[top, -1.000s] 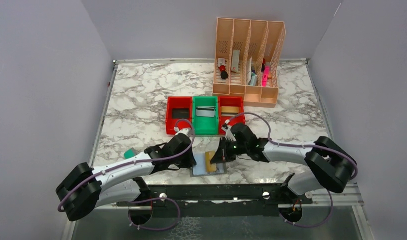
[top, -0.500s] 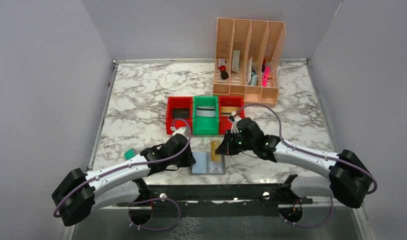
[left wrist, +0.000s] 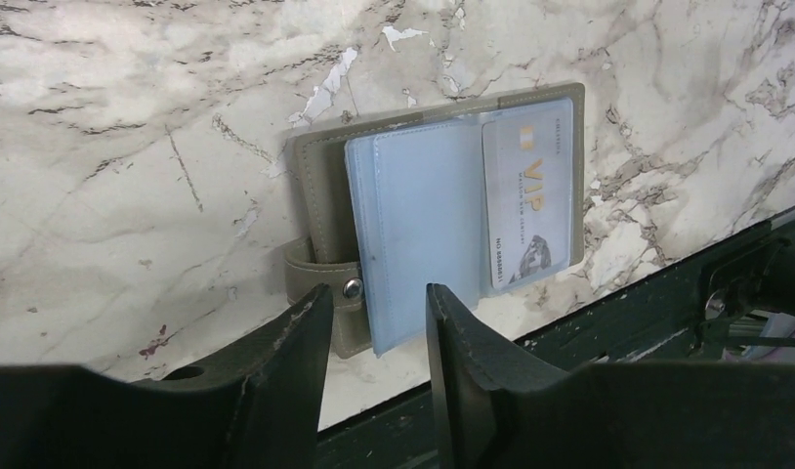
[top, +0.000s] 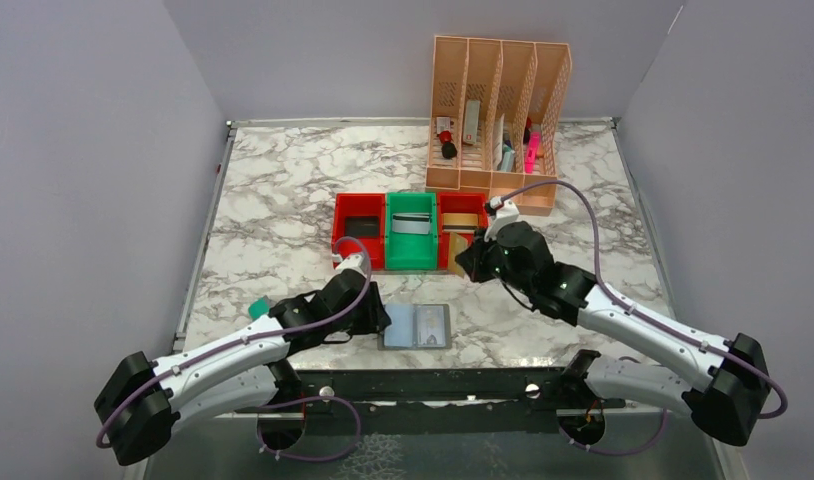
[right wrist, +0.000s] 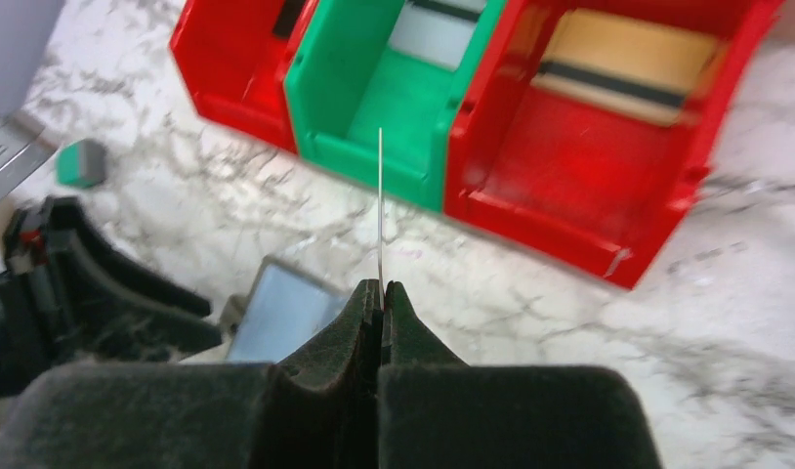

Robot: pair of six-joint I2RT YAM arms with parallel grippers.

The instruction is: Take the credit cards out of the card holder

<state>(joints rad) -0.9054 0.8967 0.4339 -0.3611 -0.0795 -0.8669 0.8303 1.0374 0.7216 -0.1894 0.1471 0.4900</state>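
Note:
The grey card holder lies open near the table's front edge. Its light blue pockets face up, and a silver-grey VIP card sits in the right pocket. My left gripper stands open just short of the holder's strap, with nothing between its fingers. My right gripper is raised near the right red bin. It is shut on a gold-tan credit card, which shows edge-on as a thin line in the right wrist view.
Behind the holder stands a row of three bins. The left red bin holds a black card, the green bin a grey one, the right red bin a gold one. A teal block lies left. A peach organiser stands behind.
My right gripper pulled the gold-tan card out of the holder and carried it back toward the right red bin. My left gripper opened and let go of the holder, which now lies flat.

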